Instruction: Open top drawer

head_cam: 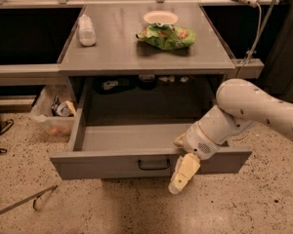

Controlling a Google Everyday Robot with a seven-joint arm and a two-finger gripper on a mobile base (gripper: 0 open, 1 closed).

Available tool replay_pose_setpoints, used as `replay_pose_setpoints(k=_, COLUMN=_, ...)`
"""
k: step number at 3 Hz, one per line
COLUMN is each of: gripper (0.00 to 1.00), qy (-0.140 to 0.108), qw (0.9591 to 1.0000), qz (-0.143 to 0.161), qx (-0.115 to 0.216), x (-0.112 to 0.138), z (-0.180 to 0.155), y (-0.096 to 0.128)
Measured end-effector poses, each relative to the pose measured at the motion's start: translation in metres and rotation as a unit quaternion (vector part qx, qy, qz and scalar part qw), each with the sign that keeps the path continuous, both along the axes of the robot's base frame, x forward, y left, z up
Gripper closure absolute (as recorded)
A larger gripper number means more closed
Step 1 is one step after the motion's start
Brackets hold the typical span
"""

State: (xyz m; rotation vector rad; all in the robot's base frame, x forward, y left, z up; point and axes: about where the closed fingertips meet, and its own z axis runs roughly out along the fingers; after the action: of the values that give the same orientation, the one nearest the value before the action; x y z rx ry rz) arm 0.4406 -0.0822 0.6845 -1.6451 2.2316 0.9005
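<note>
So the top drawer (pixel 100 165) looks pretty much open already. It sticks well out from under the desk (pixel 122 48) toward the camera, and I can see its bare floor. The front runs side to side across the view, with the handle (pixel 154 164) dead centre.

What matters for the next move is that the pincer (pixel 182 168) isn't on the handle. It hangs just beside it, on the right as the camera sees it, overlapping the drawer's front panel and dipping below its bottom edge. If I wanted more pull I could get it from here, with a finger hooked behind the front panel. The pincer is wide open.

Pose-wise, the arm comes in from the right edge, with the forearm slanting down and left over the drawer's right front corner. The wrist is bent so the pincer points at the floor. I reckon the job's basically done.
</note>
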Motion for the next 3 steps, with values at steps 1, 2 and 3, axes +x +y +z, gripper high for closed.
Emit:
replay_pose_setpoints(k=1, gripper=0.0, qy=0.0, qw=1.0, qz=0.0, qx=0.0, x=0.0, z=0.0, y=0.0)
replay_pose_setpoints(k=2, gripper=0.0, qy=0.026, qw=0.9995, qz=0.017, qx=-0.007, x=-0.001, z=0.002, y=0.01)
replay_pose_setpoints(k=3, gripper=0.0, qy=0.056, qw=0.998, qz=0.029, qx=-0.002, x=-0.022, z=0.01, y=0.012)
